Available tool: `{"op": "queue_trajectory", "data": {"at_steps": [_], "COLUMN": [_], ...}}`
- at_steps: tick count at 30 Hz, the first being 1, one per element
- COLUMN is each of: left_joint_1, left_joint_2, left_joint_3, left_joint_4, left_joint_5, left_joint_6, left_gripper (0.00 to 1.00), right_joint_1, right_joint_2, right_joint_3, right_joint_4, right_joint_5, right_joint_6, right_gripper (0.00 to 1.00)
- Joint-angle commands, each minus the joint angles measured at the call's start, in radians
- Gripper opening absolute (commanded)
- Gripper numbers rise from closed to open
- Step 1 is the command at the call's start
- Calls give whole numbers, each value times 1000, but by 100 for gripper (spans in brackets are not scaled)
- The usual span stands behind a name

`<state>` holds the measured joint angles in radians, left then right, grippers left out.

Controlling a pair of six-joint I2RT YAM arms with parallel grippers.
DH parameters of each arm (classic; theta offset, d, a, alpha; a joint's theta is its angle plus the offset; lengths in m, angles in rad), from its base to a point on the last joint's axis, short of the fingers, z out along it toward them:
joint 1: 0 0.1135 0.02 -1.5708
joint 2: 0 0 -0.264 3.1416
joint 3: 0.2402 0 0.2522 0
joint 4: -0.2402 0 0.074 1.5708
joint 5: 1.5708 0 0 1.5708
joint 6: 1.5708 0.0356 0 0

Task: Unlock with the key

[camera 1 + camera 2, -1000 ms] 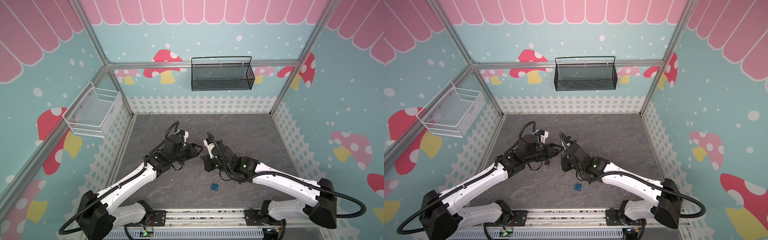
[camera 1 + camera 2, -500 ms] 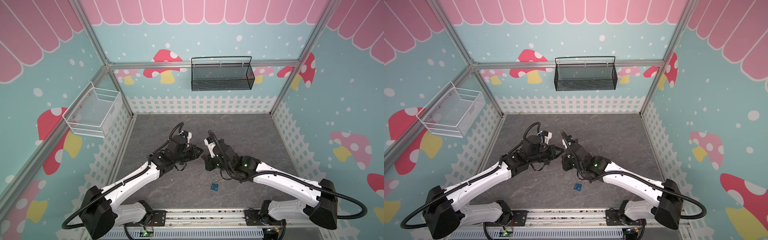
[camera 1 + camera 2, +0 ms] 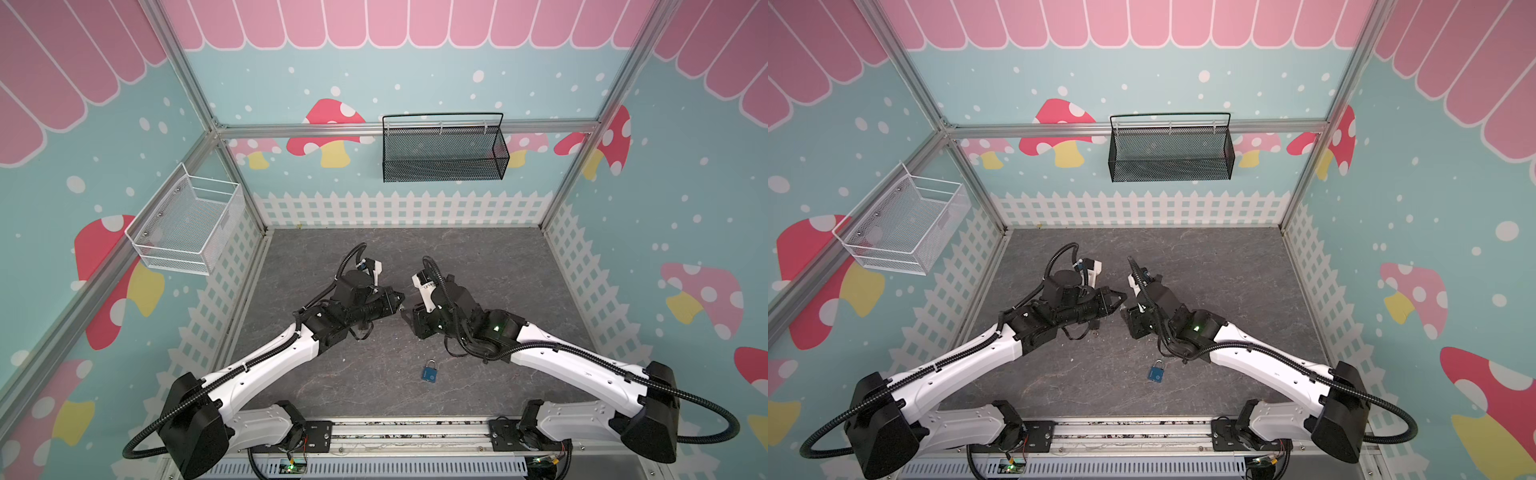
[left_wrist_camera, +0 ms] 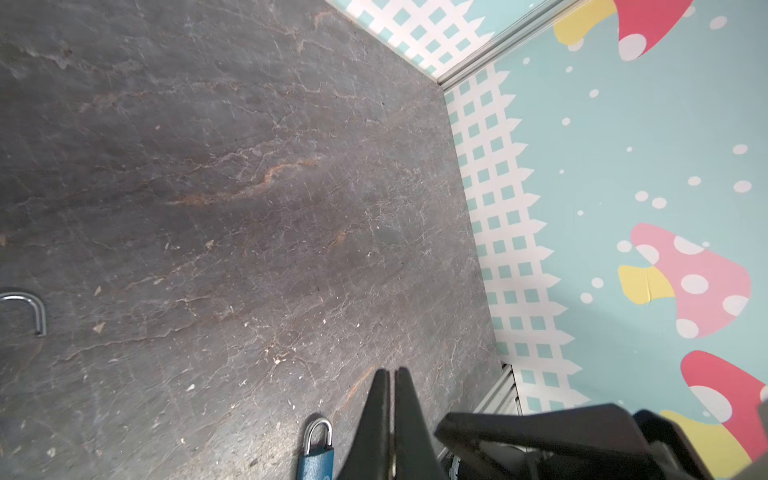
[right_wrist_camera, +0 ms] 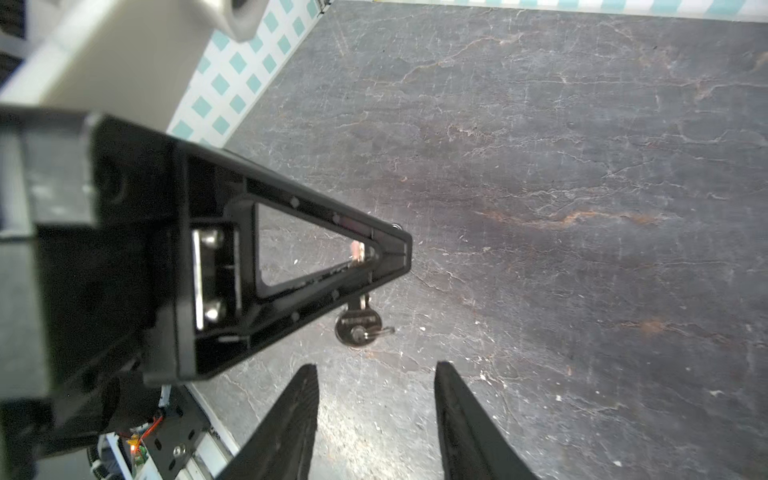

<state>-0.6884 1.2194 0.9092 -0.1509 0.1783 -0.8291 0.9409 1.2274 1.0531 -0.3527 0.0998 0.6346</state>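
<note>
Nearest me, just beyond the front rail, I count one blue padlock lying flat on the dark stone floor, its shackle closed and pointing toward the back wall, with neither arm touching it. Past it my two arms meet nose to nose near the middle of the floor. The left gripper has its jaws pressed together, and one silver key hangs from its tip, pinched by the blade with the round head and its small ring dangling free. The right gripper sits just beside that key with its two fingers spread roughly halfway and nothing between them. In the left wrist view a single bent metal hoop shows at the frame's edge; I cannot tell what it belongs to. Farther off I count two baskets, well apart: one white wire basket on the left wall and one black mesh basket on the back wall.
</note>
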Motion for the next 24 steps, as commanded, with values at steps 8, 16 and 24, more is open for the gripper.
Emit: {"op": "queue_trajectory", "data": {"at_steps": [8,16,24], "left_joint_1": [1,1,0], "left_joint_2": [-76,-86,-75], "left_joint_3": [19,7,8], "left_joint_4": [270,401,457], "left_joint_5": [27,113,164], "left_joint_6": [186,186,168], "left_gripper": [0,0,0], "right_joint_1": [-200,-327,-363], "right_joint_2": [-116,-115,-79], "right_joint_3": [-13,-65,-95], "right_joint_4": [138,332,482], "right_joint_5": [-502,-741,-846], "right_joint_6": [-24,54,130], "right_gripper": [62,60,54]}}
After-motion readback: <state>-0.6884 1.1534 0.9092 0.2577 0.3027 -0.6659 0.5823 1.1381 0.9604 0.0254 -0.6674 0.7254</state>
